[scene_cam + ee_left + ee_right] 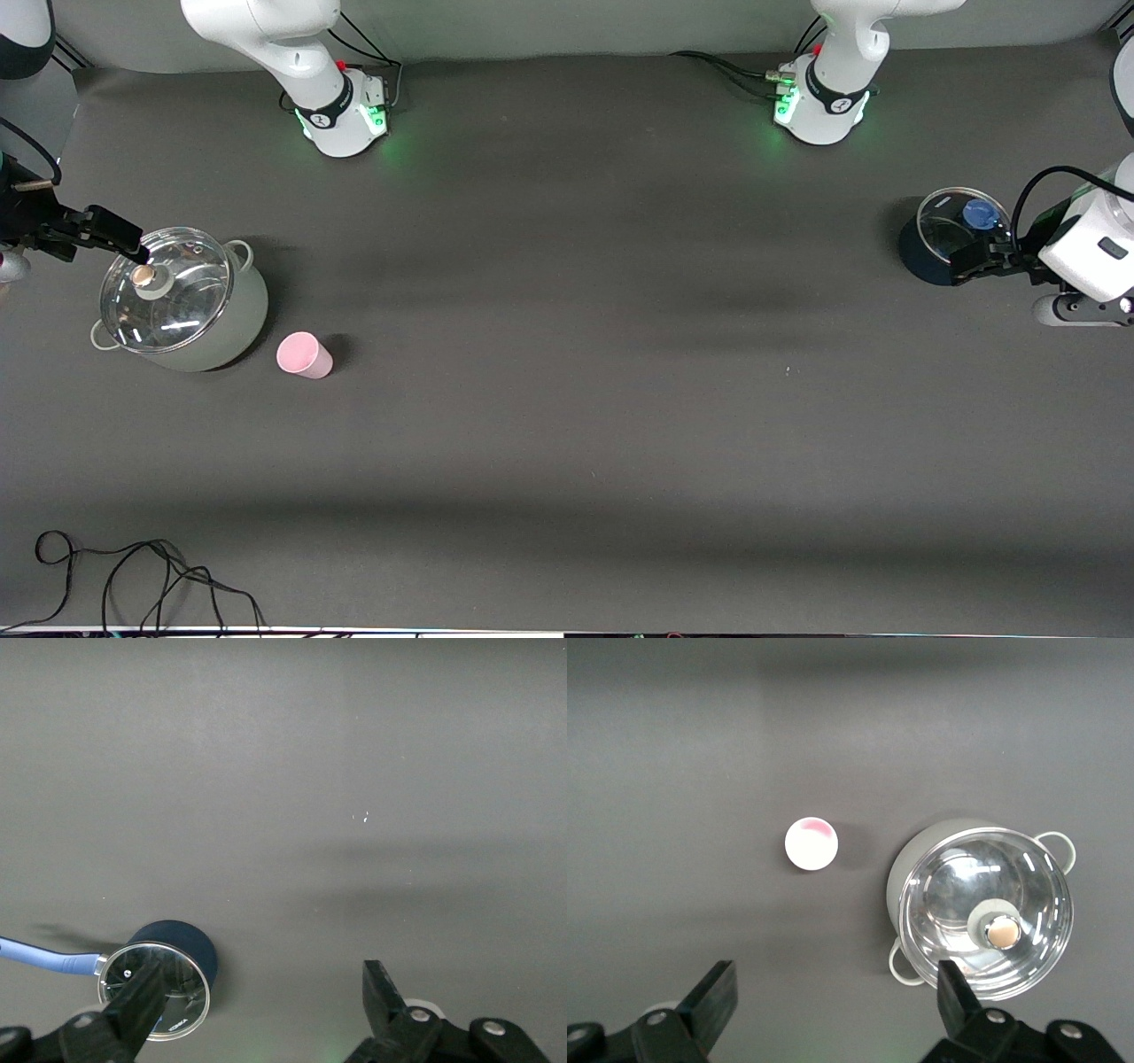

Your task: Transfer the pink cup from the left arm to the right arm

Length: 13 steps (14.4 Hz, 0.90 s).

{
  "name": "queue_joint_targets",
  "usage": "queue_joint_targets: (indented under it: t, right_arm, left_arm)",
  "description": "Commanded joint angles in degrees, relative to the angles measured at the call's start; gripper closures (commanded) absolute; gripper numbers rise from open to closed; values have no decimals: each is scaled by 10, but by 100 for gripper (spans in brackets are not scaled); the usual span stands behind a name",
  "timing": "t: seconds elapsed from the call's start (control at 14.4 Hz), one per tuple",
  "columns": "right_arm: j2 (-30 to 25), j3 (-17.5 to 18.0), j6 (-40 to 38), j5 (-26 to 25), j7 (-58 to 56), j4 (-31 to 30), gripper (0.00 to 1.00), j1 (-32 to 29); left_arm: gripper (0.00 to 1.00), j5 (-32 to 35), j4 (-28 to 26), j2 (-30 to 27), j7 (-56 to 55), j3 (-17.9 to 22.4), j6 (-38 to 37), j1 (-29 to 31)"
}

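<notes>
The pink cup point(304, 354) stands upright on the table at the right arm's end, beside the grey pot point(221, 332) and a little nearer to the front camera. It also shows in the right wrist view point(811, 843), seen from above, apart from the fingers. My right gripper point(124, 239) point(837, 979) is open and empty, up over the grey pot's edge. My left gripper point(961, 266) point(261, 979) is open and empty at the left arm's end of the table, over the dark blue pot point(921, 252).
The grey pot point(908, 859) has two loop handles and a glass lid point(168, 288) with a round knob. The dark blue pot point(182, 939) has a glass lid and a blue handle point(44, 957). Loose black cables point(133, 576) lie at the table's near corner.
</notes>
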Motion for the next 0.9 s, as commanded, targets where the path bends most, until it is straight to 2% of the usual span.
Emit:
queue_joint_targets:
  t: [0.0, 0.14, 0.35, 0.56, 0.83]
  right_arm:
    - [25, 7, 12, 13, -14, 33, 0, -5]
    - [24, 6, 28, 75, -14, 25, 0, -5]
    - [16, 7, 23, 79, -21, 2, 0, -5]
    - [13, 6, -13, 78, -31, -4, 0, -7]
    - [14, 5, -15, 77, -37, -9, 0, -4]
  left_arm:
    - [0, 3, 7, -3, 7, 1, 0, -2]
    - [0, 3, 7, -3, 7, 0, 0, -2]
    - [0, 3, 7, -3, 7, 1, 0, -2]
    - [0, 3, 7, -3, 7, 1, 1, -2]
    - [0, 3, 7, -3, 7, 0, 2, -2]
